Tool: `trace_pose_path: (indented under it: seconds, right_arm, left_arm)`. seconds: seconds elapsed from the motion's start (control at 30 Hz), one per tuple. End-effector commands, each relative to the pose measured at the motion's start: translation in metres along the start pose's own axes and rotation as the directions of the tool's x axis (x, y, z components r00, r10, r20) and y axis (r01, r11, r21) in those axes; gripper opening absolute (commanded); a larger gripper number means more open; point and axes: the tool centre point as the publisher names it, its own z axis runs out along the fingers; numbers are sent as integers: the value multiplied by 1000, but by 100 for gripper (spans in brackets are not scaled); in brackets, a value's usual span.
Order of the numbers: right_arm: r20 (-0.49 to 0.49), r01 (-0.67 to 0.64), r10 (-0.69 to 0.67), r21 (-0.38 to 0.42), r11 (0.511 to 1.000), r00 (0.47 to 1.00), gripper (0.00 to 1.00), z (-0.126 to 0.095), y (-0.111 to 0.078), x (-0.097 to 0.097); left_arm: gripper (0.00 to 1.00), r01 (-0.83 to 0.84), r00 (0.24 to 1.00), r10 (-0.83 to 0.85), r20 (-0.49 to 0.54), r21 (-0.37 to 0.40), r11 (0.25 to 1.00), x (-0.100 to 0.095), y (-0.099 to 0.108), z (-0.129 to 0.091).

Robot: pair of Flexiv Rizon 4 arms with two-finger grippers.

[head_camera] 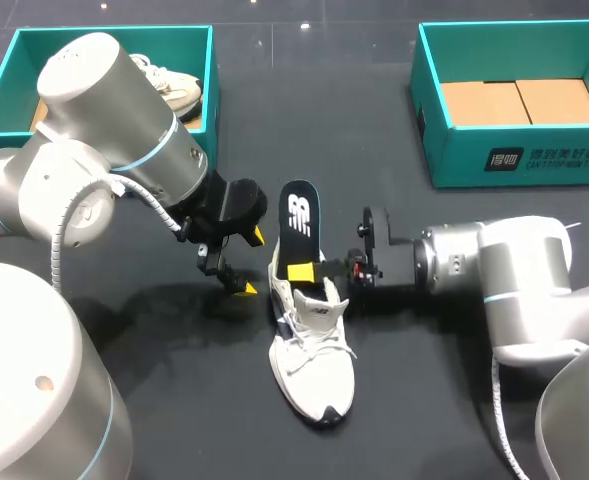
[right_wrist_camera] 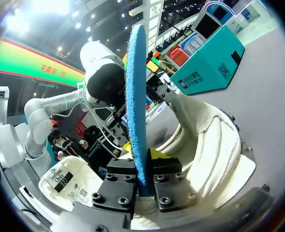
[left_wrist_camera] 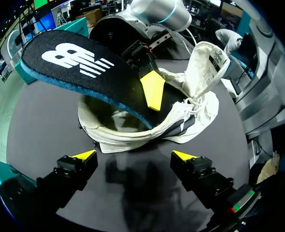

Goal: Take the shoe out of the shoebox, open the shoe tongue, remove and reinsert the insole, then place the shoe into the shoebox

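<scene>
A white shoe [head_camera: 312, 365] lies mid-table, toe toward the front edge, tongue [right_wrist_camera: 67, 181] pulled up. A black insole [head_camera: 297, 215] with a blue edge sticks up out of the heel opening. My right gripper [head_camera: 304, 270] comes in from the right and is shut on the insole [right_wrist_camera: 136, 106], one finger on each face. My left gripper [head_camera: 242, 262] hangs open just left of the heel, touching nothing. In the left wrist view the shoe [left_wrist_camera: 147, 130] and insole [left_wrist_camera: 79, 67] lie ahead of the open left gripper [left_wrist_camera: 138, 154].
A teal shoebox [head_camera: 104, 30] at the back left holds another white shoe [head_camera: 174, 88]. A second teal shoebox [head_camera: 514, 160] at the back right shows only a cardboard lining. Dark table surface surrounds the shoe.
</scene>
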Motion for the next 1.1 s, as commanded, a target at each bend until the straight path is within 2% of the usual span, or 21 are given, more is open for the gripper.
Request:
trace_pose_path:
  seconds: [0.03,0.67,0.93,1.1]
  right_arm:
    - [-6,4,-4,19,1000,1000,28,4,3,0]
    - [27,66,-68,66,996,997,27,1,23,13]
    - [48,94,-97,64,993,994,27,-6,40,7]
    - [42,98,-101,56,994,994,18,-8,47,0]
  left_arm:
    - [100,-1,1000,1,0,0,1000,0,1,0]
    - [100,-1,1000,1,0,0,1000,0,1,0]
    - [100,-1,1000,1,0,0,1000,0,1,0]
    - [100,-1,1000,1,0,0,1000,0,1,0]
